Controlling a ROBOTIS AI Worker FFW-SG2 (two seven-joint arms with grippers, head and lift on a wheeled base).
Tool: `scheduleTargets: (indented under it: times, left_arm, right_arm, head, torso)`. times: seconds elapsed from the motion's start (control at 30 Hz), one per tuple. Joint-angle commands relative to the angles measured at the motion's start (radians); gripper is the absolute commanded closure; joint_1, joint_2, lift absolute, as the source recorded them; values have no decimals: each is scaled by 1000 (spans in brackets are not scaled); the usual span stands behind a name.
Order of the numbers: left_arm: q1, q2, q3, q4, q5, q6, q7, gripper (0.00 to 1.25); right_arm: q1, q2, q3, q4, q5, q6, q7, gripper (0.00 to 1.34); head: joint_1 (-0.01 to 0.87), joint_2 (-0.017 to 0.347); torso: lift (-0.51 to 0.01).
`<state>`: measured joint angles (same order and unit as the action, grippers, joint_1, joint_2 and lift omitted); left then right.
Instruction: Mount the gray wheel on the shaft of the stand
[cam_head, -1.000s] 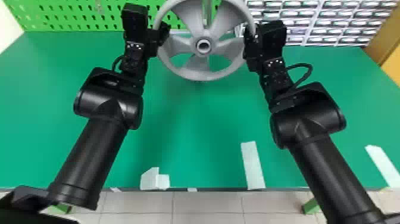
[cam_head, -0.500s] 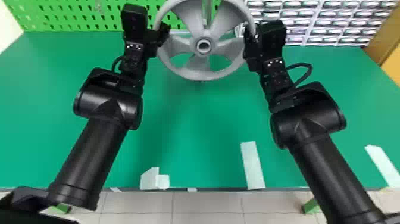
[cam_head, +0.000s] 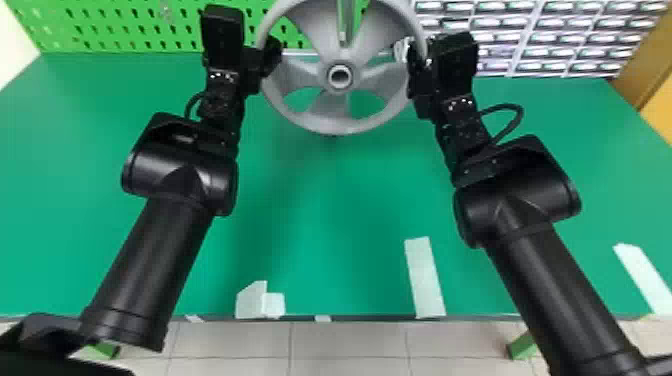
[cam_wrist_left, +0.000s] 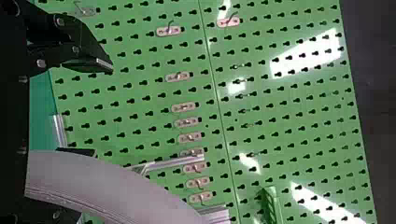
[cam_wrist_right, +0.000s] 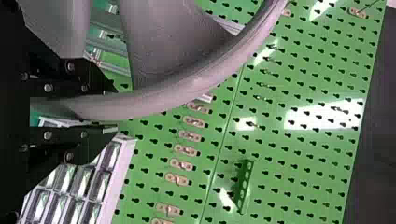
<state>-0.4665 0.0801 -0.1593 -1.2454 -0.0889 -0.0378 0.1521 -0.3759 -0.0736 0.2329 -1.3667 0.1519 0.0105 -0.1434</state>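
Observation:
The gray wheel (cam_head: 320, 117) hangs above the back of the table, its hub facing the head camera. Behind it rises an upright metal profile of the stand (cam_head: 342, 37); the shaft cannot be made out. At the wheel's left side is my left gripper (cam_head: 272, 55). In the left wrist view, the fingers of my left gripper (cam_wrist_left: 95, 109) stand wide apart, and the wheel's rim (cam_wrist_left: 102, 186) partly covers the lower one. My right gripper (cam_head: 417, 62) holds the opposite side. The right wrist view shows the rim (cam_wrist_right: 163, 98) running between the fingers of my right gripper (cam_wrist_right: 109, 109), closed about it.
A green pegboard (cam_head: 115, 25) with hooks stands behind the green table (cam_head: 320, 215). Small-parts drawers (cam_head: 540, 37) are at the back right. Pale tape strips (cam_head: 424, 277) lie near the table's front edge.
The left gripper has shifted very slightly to the left in the head view. The wheel and the right arm have not visibly moved.

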Motion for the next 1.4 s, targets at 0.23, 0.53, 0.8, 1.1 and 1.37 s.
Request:
scheduleTargets:
  times: [0.23, 0.53, 0.8, 1.1, 1.37]
  left_arm:
    - [-1, -3, -6, 1, 0, -7, 12, 432]
    - [2, -5, -36, 1, 9, -16, 61, 415]
    - [-3, -11, -59, 18, 29, -36, 64, 415]
    - [-4, -13, -78, 27, 32, -36, 66, 394]
    - [-9, -13, -94, 32, 34, -43, 61, 325]
  right_arm:
    - [2, 0, 5, 0, 6, -11, -39, 809]
    - [2, 0, 10, 3, 6, -17, -48, 785]
    - [2, 0, 17, 6, 6, -18, -50, 696]
    - [2, 2, 22, 9, 6, -20, -53, 570]
    - [2, 3, 25, 11, 6, -20, -53, 532]
  head:
    - [865, 52]
    - [865, 52]
    - [865, 52]
    - [865, 52]
    - [865, 52]
  torso:
    - [-101]
    - [-101]
    - [-101]
    - [-101]
    - [-101]
